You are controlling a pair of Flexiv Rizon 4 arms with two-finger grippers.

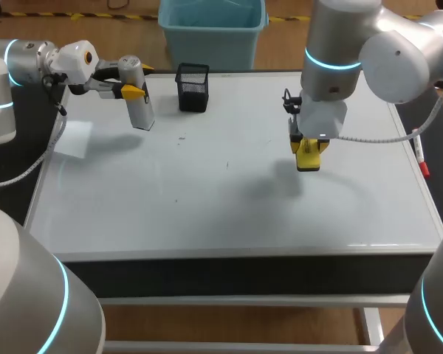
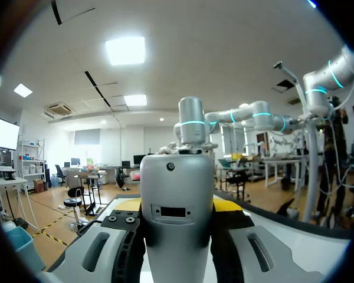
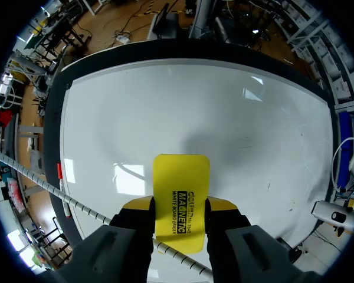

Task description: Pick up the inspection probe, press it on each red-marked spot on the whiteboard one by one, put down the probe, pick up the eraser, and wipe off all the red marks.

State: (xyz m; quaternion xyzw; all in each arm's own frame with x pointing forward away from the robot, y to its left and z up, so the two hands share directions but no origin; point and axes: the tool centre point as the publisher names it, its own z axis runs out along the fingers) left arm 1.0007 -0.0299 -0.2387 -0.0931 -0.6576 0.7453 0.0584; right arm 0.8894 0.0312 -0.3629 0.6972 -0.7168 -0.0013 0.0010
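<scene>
The probe [image 1: 139, 103], a grey stubby cylinder, is clamped in the left claw [image 1: 135, 91] near the far left corner of the whiteboard [image 1: 229, 199]. It hangs tilted, its lower end well above the board's surface. In the left wrist view the probe's rounded body fills the gap between the two fingers, whose yellow tips press against it from either side. The eraser [image 3: 182, 197] — a flat yellow block — is gripped by the right claw [image 3: 180, 205], one yellow tip on each long edge, with most of the block sticking out ahead of the fingers. In the head view this claw points straight down over the right-hand middle of the whiteboard. The eraser's shadow falls a little to one side, on the board nearer the front edge, so the block seems to hang just above the surface rather than rest on it. A black mesh pen holder [image 1: 193, 87] stands upright at the far edge of the board, just beside the probe and well apart from the eraser. A marker [image 1: 421, 161] with a red cap lies along the board's right edge. The whiteboard itself lies flat on the table [image 1: 207, 269] — its dark front rim shows below the board.
</scene>
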